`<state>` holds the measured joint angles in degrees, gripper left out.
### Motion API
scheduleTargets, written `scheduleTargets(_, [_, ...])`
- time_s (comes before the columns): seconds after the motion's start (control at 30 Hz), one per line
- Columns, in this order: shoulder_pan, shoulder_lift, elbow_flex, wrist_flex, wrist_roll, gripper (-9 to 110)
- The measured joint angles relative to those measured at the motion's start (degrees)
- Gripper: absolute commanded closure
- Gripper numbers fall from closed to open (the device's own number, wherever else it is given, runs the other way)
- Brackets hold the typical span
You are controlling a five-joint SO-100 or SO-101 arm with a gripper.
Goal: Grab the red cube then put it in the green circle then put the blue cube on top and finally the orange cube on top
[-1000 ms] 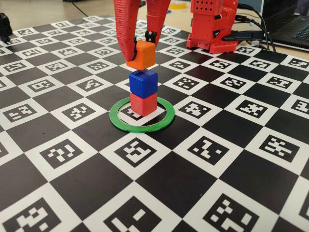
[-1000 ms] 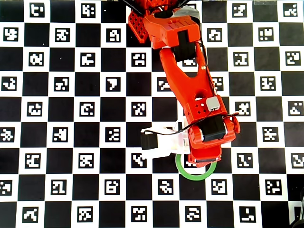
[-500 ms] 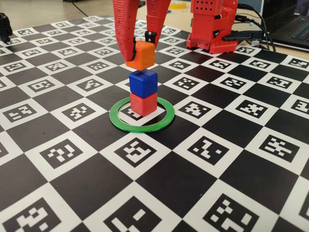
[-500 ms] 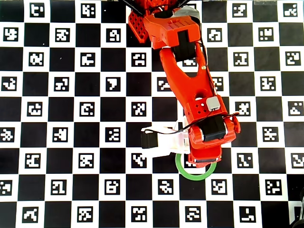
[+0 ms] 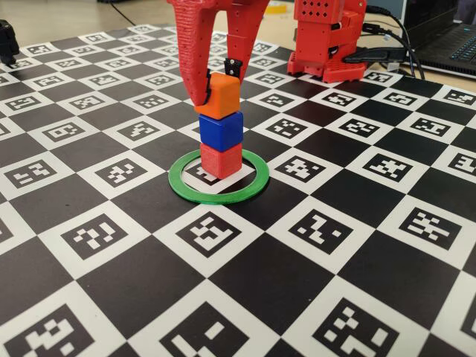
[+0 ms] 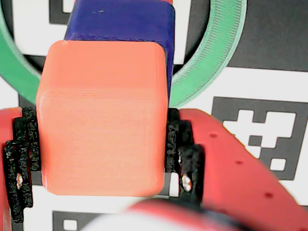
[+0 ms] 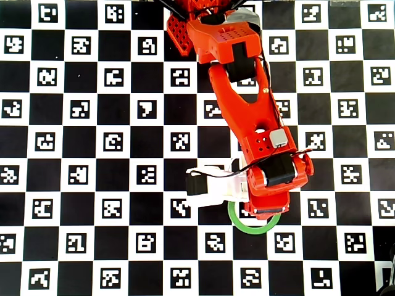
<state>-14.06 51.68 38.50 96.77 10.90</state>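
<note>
In the fixed view the green circle [image 5: 219, 179] lies mid-worktop, ringing the red cube [image 5: 221, 160] with clear floor all round inside. The blue cube [image 5: 220, 129] sits on the red. The pincer [image 5: 217, 83] pinches the orange cube [image 5: 219, 94], its underside touching the blue; open checkerboard [image 5: 349, 245] surrounds the ring.

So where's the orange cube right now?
In the fixed view, the orange cube is in the gripper, on top of the blue cube and red cube inside the green circle.
</note>
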Motion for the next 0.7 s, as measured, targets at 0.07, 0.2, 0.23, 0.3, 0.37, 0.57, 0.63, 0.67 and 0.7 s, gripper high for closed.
scheduleTargets(0.07, [0.00,0.00,0.00,0.00,0.44,79])
scheduleTargets(0.2, [0.00,0.00,0.00,0.00,0.62,59])
scheduleTargets(0.23, [0.00,0.00,0.00,0.00,0.70,57])
scheduleTargets(0.3, [0.00,0.00,0.00,0.00,0.35,55])
scheduleTargets(0.37, [0.00,0.00,0.00,0.00,0.44,53])
scheduleTargets(0.57, [-0.09,0.00,0.00,0.00,0.44,52])
scheduleTargets(0.63, [-0.35,0.00,0.00,0.00,0.88,52])
scheduleTargets(0.67, [-0.44,0.00,0.26,-0.09,0.97,52])
scheduleTargets(0.7, [-0.53,0.18,0.97,-0.18,0.97,52])
